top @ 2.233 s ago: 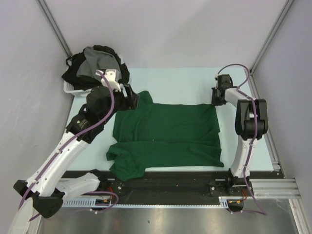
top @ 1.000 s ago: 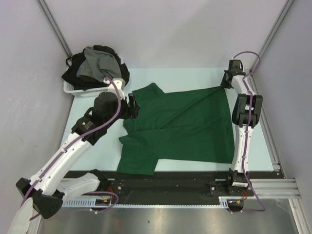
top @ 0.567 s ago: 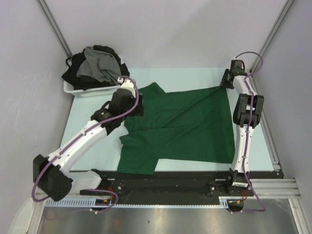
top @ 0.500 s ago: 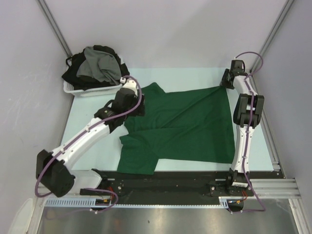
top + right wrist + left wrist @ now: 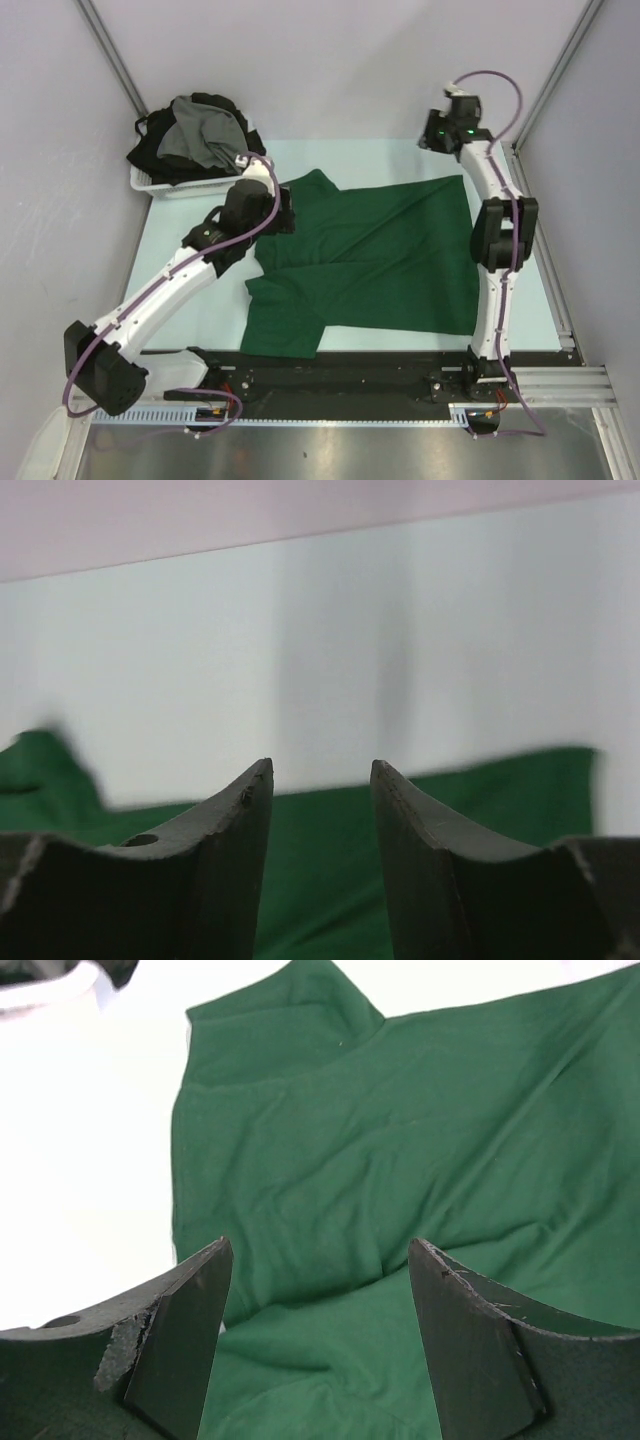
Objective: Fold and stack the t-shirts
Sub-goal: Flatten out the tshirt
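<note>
A dark green t-shirt [image 5: 370, 255] lies spread over the pale table, collar side to the left, its near left part folded over. My left gripper [image 5: 284, 214] hovers open over the shirt's left edge by the far sleeve; the left wrist view shows wrinkled green shirt [image 5: 400, 1120] between and below the gripper's [image 5: 318, 1250] wide-set fingers, nothing held. My right gripper [image 5: 432, 140] is raised above the shirt's far right corner, open and empty. In the right wrist view the gripper [image 5: 320, 768] frames the shirt's far edge [image 5: 480, 790] well below. Grey and black t-shirts [image 5: 200, 135] are heaped at the far left.
A white basket [image 5: 160, 186] at the table's far left corner holds the heaped shirts; its corner [image 5: 60, 985] shows in the left wrist view. Grey walls close in on both sides and behind. Bare table [image 5: 195, 300] lies left of the shirt.
My right gripper has opened, let go of the shirt's far right corner and lifted up and leftward. The corner now lies flat. The left arm came down over the shirt's left edge.
</note>
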Available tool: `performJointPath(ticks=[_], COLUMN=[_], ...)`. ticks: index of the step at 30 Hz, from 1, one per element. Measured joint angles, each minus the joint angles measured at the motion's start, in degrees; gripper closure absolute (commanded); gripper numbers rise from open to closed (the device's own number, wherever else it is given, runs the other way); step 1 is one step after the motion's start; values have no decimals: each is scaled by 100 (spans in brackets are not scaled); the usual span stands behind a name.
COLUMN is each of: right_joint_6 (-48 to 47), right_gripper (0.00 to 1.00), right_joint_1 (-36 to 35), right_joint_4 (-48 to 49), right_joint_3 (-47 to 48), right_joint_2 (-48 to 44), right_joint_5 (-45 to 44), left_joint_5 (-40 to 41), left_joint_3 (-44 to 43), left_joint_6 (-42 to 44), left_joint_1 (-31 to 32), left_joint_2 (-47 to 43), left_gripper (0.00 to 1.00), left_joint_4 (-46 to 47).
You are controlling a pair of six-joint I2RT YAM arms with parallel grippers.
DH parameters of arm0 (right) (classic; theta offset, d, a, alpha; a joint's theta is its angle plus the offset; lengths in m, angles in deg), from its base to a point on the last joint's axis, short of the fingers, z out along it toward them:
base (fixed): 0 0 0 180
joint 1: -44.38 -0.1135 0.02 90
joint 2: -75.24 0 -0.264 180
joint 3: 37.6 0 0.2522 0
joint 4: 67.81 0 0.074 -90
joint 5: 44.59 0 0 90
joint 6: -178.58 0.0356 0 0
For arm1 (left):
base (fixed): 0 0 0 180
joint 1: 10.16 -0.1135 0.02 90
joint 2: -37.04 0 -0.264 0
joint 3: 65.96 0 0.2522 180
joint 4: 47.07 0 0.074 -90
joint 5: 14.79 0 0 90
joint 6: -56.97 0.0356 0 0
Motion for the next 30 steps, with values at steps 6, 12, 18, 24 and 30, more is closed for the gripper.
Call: performJointPath(ticks=[6,12,18,24,30], right_joint_6=[55,249,564,494,181], right_gripper=[52,49,48,50,49], right_joint_1=[-1152,-1681,-1735,-1738,-1727], right_joint_4=[87,162,376,328,201], right_joint_3=[352,1012,1432,1364,-234], right_joint_2=[284,1228,1921,1843,166], right_joint_5=[417,737,984,1008,660], left_joint_5=[22,17,138,579,807], left_joint_3=[144,144,212,254,52], left_joint_6=[-168,-205,-205,-201,-68], left_joint_1=[24,90,98,70,-146], left_joint_2=[-144,-234,-385,173,1515], left_gripper=[24,24,24,24,24], left_joint_4=[-149,-192,-234,-225,199])
